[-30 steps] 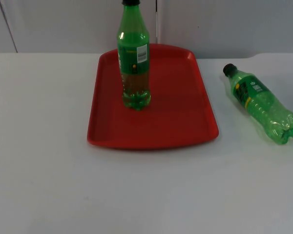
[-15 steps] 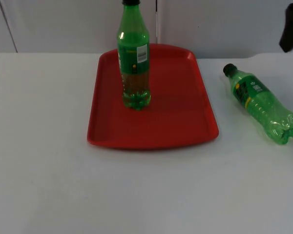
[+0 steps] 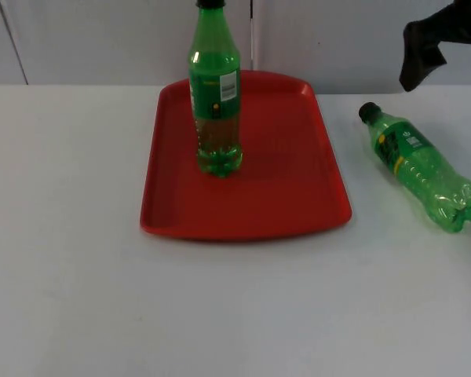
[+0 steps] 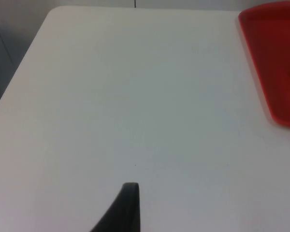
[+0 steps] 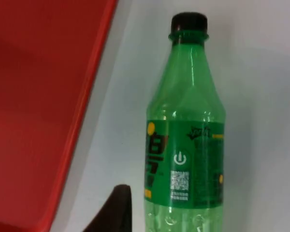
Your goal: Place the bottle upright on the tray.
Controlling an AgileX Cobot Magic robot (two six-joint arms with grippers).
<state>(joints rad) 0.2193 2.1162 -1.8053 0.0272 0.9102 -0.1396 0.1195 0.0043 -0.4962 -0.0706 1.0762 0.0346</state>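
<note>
The lying bottle [image 3: 421, 165] was flat on its side on the white table [image 3: 235, 306], off to the right of the red tray [image 3: 298, 196] and clearly apart from it. Its black cap [image 3: 368, 112] pointed back toward the grey partition wall [image 3: 337, 39] and its base toward the near table edge. It was green with a printed label, and the right wrist view caught it [image 5: 186, 145] close up, lying just beside the tray's rim [image 5: 82, 125] with a strip of bare table between them.

On the tray itself a second green bottle [image 3: 215, 94] stood upright, toward the tray's back half, left of the tray's middle.

The right gripper [image 3: 421, 59] hung in the air beyond the tray's far right corner, above and a bit behind the lying bottle's cap, not touching it. Its fingers were apart, just a dark shape against the wall.

The left gripper [image 4: 123, 212] sat over bare table to the left of the tray [image 4: 275, 63], waiting; one fingertip showed, so can't tell whether it was open or closed.
</note>
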